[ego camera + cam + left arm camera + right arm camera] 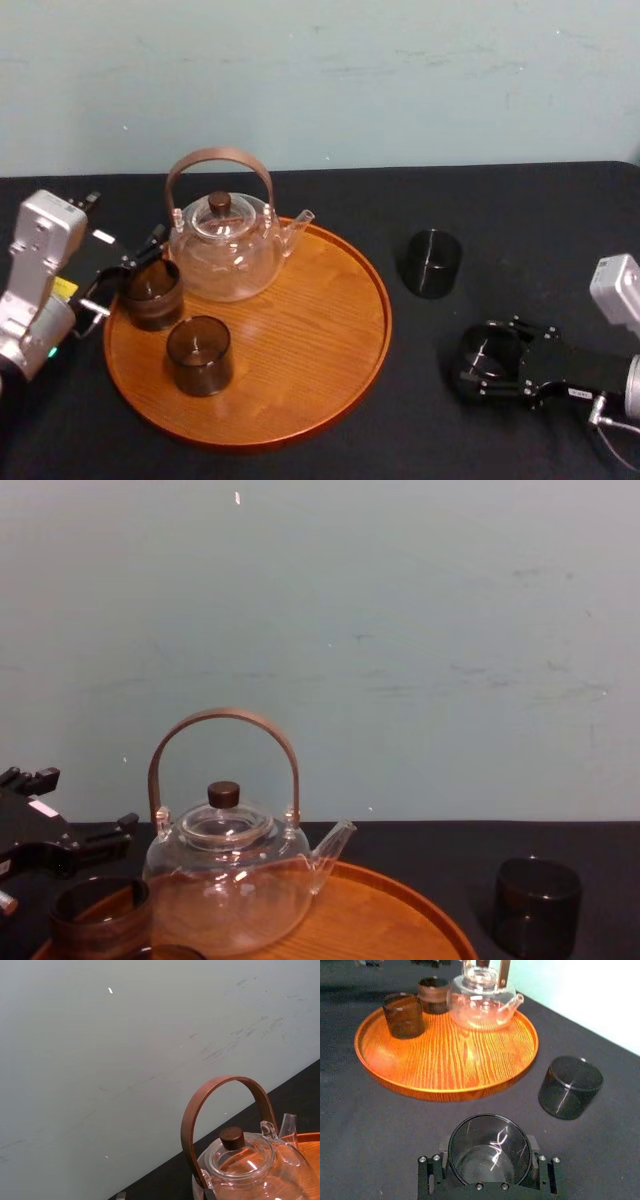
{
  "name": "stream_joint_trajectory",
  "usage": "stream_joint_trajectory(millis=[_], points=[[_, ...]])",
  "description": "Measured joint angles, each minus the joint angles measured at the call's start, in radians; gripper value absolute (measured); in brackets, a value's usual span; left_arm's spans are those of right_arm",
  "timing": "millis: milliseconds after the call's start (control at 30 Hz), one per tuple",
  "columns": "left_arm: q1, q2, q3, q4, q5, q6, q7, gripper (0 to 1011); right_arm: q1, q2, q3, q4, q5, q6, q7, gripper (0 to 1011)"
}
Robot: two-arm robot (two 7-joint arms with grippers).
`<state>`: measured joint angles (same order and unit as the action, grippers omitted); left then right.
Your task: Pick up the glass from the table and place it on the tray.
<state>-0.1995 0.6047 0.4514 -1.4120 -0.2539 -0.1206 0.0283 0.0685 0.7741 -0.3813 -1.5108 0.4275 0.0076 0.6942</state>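
Note:
A small smoky glass [492, 352] stands low over the black table [330, 455] at the right front, between the fingers of my right gripper [480, 362]. The right wrist view shows the pads pressed on both sides of this glass [470, 1160], so my right gripper [489, 1152] is shut on it. The round wooden tray [300, 340] lies to its left, a short gap away. My left gripper [128, 275] hangs open at the tray's left rim, right beside another smoky glass [152, 293] that stands on the tray.
A clear teapot [225, 250] with an arched brown handle stands at the tray's back. A second tumbler [199, 354] stands on the tray's front left. One more dark tumbler [432, 262] stands on the cloth right of the tray. The tray's right half is bare wood.

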Motion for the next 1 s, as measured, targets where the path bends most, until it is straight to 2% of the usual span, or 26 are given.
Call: stream_joint_trajectory(millis=[233,467,600,1000], points=[[0.0,0.0,0.0,0.0,0.0,0.0,0.0,1001,0.004,0.025,0.02,-0.046,0.053,0.011,0.023,908],[0.0,0.0,0.0,0.0,0.0,0.0,0.0,1001,0.038,0.03,0.017,-0.069,0.071,0.02,0.03,908],[0.0,0.0,0.0,0.0,0.0,0.0,0.0,1001,0.07,0.021,0.001,-0.07,0.07,0.033,0.029,908],[0.0,0.0,0.0,0.0,0.0,0.0,0.0,1001,0.187,-0.053,-0.078,-0.039,0.041,0.057,0.021,908]])
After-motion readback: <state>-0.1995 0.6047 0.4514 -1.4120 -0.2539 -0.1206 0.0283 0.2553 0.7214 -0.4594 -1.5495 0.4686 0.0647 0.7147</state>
